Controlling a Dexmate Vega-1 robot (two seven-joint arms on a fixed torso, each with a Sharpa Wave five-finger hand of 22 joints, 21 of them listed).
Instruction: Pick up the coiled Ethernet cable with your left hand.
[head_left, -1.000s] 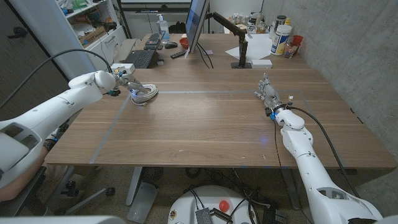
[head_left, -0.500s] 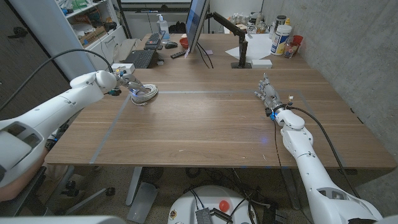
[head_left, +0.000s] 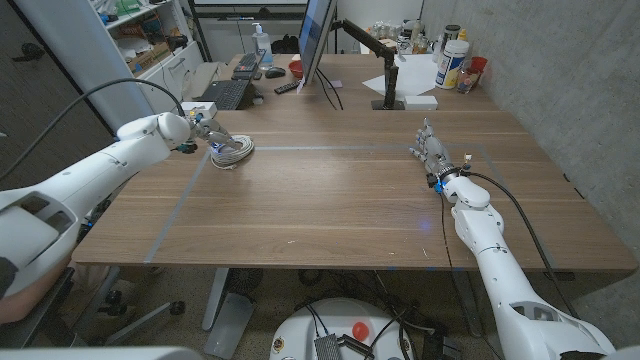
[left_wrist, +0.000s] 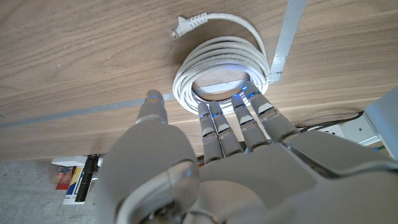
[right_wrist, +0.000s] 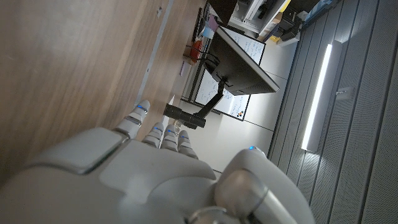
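The coiled white Ethernet cable (head_left: 232, 151) lies on the wooden table at the far left, where two grey tape lines cross. My left hand (head_left: 203, 132) is just to its left, fingers pointing at it. In the left wrist view the fingertips (left_wrist: 245, 99) lie over the near rim of the coil (left_wrist: 227, 43), while the thumb stays apart on the bare wood; nothing is gripped. The cable's plug end (left_wrist: 185, 25) sticks out on the side nearest my body. My right hand (head_left: 432, 153) is held above the table at the right, fingers straight, holding nothing.
Behind the cable are a keyboard (head_left: 232, 92), a monitor (head_left: 315, 40) and a monitor-arm base (head_left: 388, 100). Bottles (head_left: 452, 62) stand at the back right. Grey tape (head_left: 185, 195) runs across the table, whose left edge is close to the coil.
My left arm has edged slightly forward toward the cable. The coil and my right hand have not moved.
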